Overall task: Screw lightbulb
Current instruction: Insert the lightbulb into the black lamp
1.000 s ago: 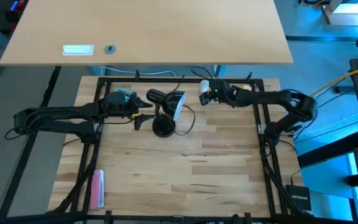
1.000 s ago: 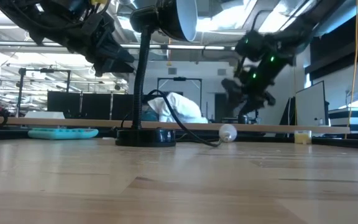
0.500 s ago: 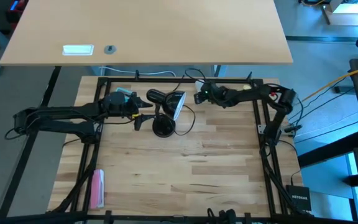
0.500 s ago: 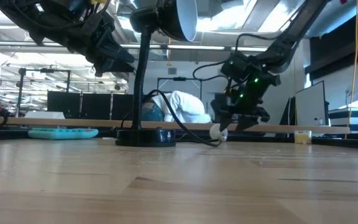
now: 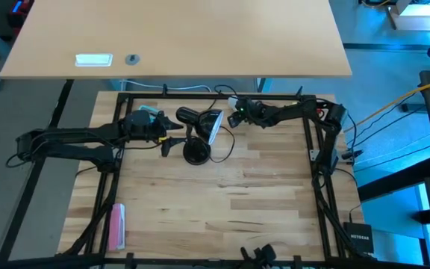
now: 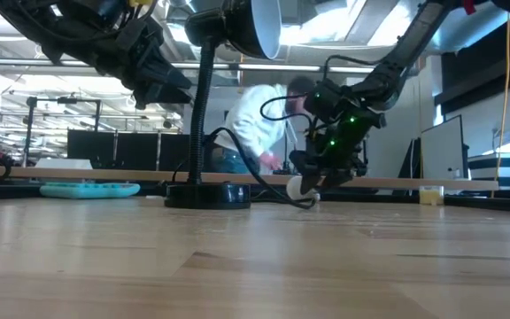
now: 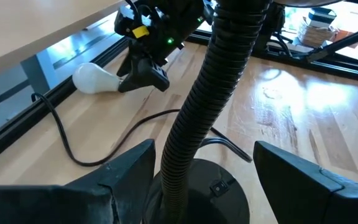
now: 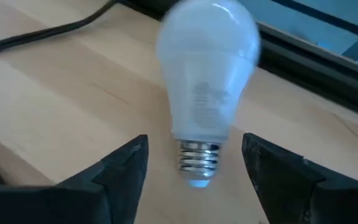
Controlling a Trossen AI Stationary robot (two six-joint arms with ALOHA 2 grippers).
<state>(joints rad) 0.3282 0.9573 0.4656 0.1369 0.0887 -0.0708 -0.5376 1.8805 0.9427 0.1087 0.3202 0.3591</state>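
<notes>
The white lightbulb (image 8: 207,81) lies on its side on the wood table near the far edge, also seen in the low view (image 6: 297,187) and the left wrist view (image 7: 95,79). My right gripper (image 8: 197,180) is open and low over the table. Its fingers stand on either side of the bulb's screw base (image 8: 197,162) with gaps showing. The black lamp stands on its round base (image 5: 195,153), with its shade (image 6: 259,27) up high. My left gripper (image 7: 204,180) is open, its fingers on either side of the lamp's ribbed neck (image 7: 197,124) and apart from it.
The lamp's black cord (image 7: 73,143) snakes over the table between the lamp and the bulb. A black frame rail (image 8: 316,62) runs along the far edge just behind the bulb. A pink object (image 5: 116,224) lies near left. A person (image 6: 255,133) moves behind the table.
My right gripper has come down and toward the table's left, onto the bulb's base end. The bulb has shifted a little toward the table's left, still lying on the wood. The person behind the table has straightened up.
</notes>
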